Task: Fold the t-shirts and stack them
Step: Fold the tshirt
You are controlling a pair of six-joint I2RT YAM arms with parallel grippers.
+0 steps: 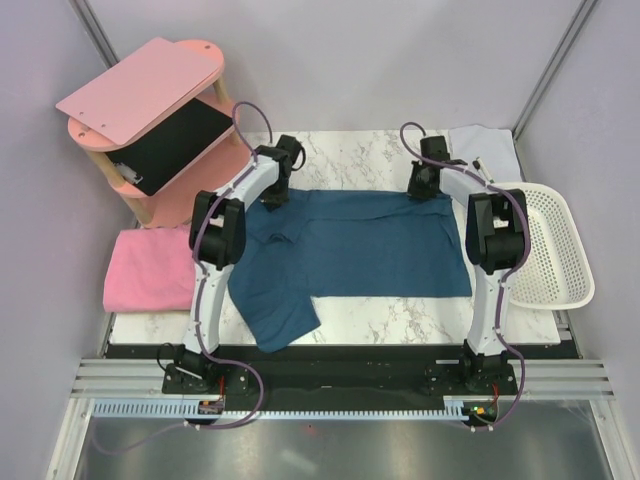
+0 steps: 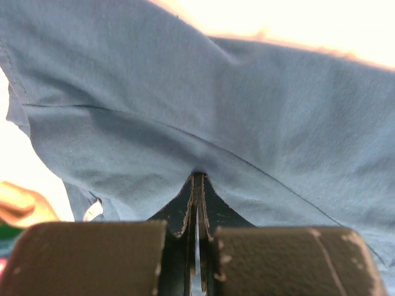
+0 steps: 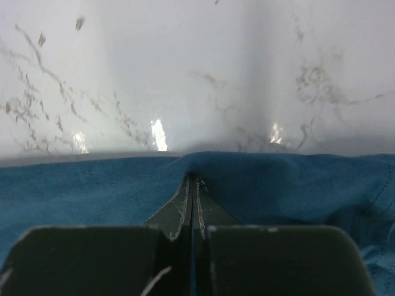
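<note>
The dark teal-blue t-shirt (image 1: pixel 350 255) lies spread across the marble table, one sleeve hanging toward the near edge at the left. My left gripper (image 1: pixel 277 195) is shut on the shirt's far left corner; in the left wrist view the cloth (image 2: pixel 203 117) bunches into the closed jaws (image 2: pixel 199 177). My right gripper (image 1: pixel 424 188) is shut on the shirt's far right edge, where the blue cloth (image 3: pixel 92 191) is pinched at the fingertips (image 3: pixel 195 179). The pink t-shirt (image 1: pixel 150 270) lies folded at the table's left edge.
A pink wooden shelf (image 1: pixel 150 110) stands at the back left. A white plastic basket (image 1: pixel 550 245) sits at the right edge. A small white cloth (image 1: pixel 485 148) lies at the back right. Bare marble (image 1: pixel 350 150) shows behind the shirt.
</note>
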